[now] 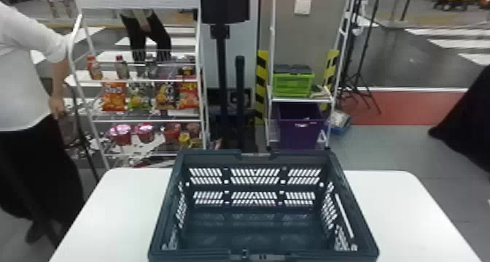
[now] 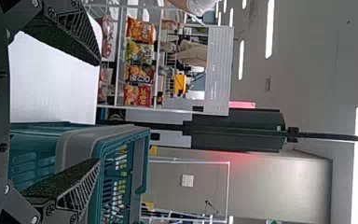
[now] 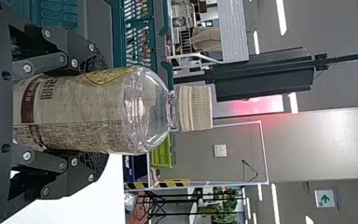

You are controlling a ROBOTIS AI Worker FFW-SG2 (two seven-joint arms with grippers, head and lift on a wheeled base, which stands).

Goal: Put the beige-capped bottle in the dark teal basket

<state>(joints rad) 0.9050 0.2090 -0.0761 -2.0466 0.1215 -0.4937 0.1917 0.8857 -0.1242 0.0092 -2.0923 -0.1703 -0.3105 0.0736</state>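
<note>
The dark teal basket point(image 1: 255, 239) stands on the white table in the head view, with no bottle inside it. In the right wrist view my right gripper point(image 3: 91, 114) is shut on the beige-capped bottle point(image 3: 79, 112), one finger on each side of its label. The bottle's beige cap points away from the wrist, and part of the basket point(image 3: 116, 37) is beside it. My left gripper point(image 2: 98, 112) stands open in the left wrist view with nothing between its fingers; the teal basket point(image 2: 95, 186) lies just beyond one of them.
The white table point(image 1: 393, 210) extends on both sides of the basket. Behind it are a white rack point(image 1: 146, 120) of snacks and drinks and a shelf with a green crate point(image 1: 293, 84) and a purple bin point(image 1: 300, 130). A person stands at the far left, beside the rack.
</note>
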